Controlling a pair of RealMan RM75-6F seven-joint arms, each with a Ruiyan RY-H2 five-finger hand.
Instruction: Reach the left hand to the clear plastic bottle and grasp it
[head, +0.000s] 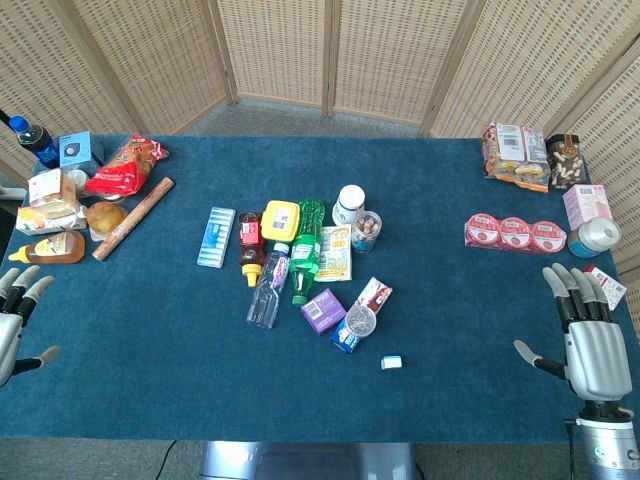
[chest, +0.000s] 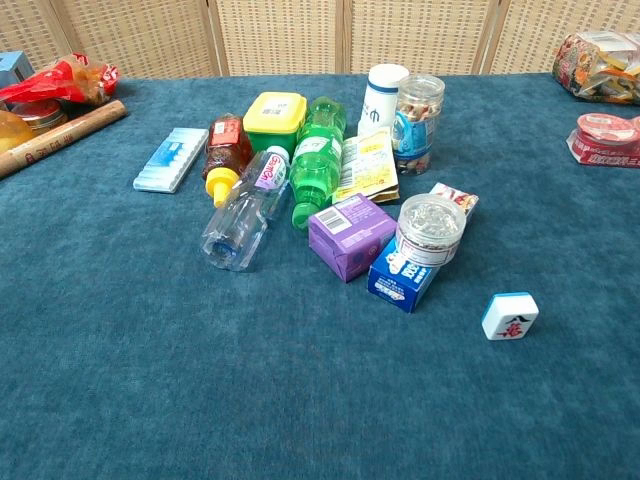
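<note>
The clear plastic bottle (head: 269, 288) (chest: 246, 207) lies on its side in the middle of the blue table, its white cap pointing away from me, next to a green bottle (head: 306, 252) (chest: 318, 160). My left hand (head: 14, 320) rests open at the table's left edge, far to the left of the bottle, fingers spread. Open as well, my right hand (head: 585, 335) sits at the right edge with nothing in it. Neither hand shows in the chest view.
Around the bottle lie a purple box (head: 323, 310), a blue box with a clear jar (head: 356, 325), a yellow tub (head: 281, 218), a small brown sauce bottle (head: 249, 250) and a blue-white pack (head: 215, 236). Snacks and a wooden roller (head: 133, 217) crowd the left; packaged foods sit at right.
</note>
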